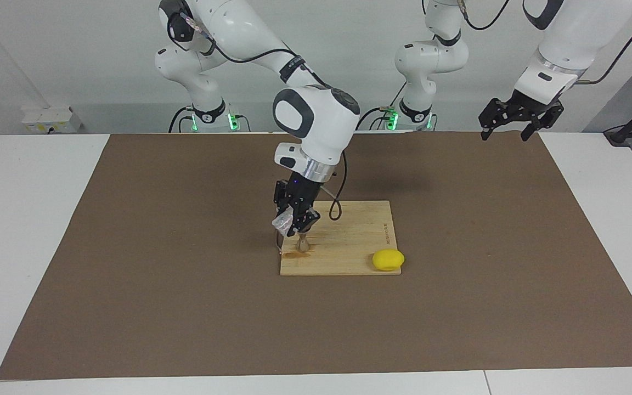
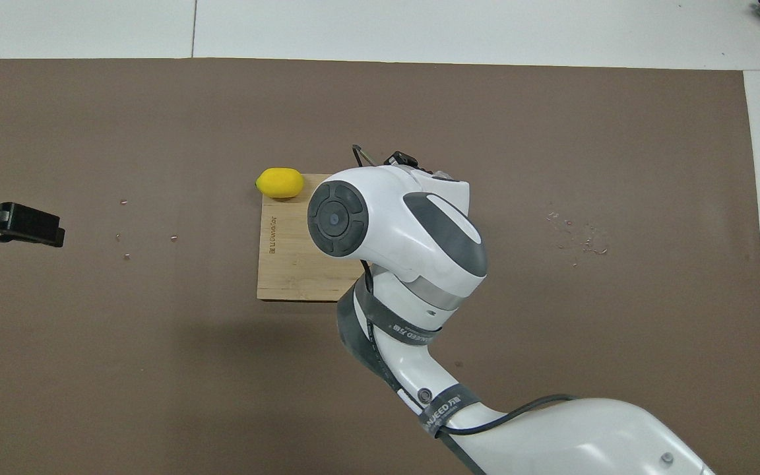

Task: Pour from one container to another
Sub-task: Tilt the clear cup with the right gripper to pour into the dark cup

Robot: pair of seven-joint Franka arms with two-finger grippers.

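Note:
My right gripper point(image 1: 292, 226) is shut on the clear glass cup point(image 1: 281, 222) and holds it tilted just above the steel jigger point(image 1: 303, 244). The jigger stands upright on the wooden cutting board point(image 1: 354, 236), at the board's corner toward the right arm's end. In the overhead view the right arm's wrist point(image 2: 393, 224) hides both the cup and the jigger. My left gripper point(image 1: 505, 131) is open and empty, waiting in the air over the mat's edge at the left arm's end; it also shows in the overhead view point(image 2: 20, 224).
A yellow lemon point(image 1: 388, 259) point(image 2: 280, 183) lies at the board's corner farthest from the robots, toward the left arm's end. A brownish wet patch point(image 1: 292, 254) marks the board point(image 2: 287, 264) beside the jigger. Small droplets point(image 2: 578, 237) dot the brown mat.

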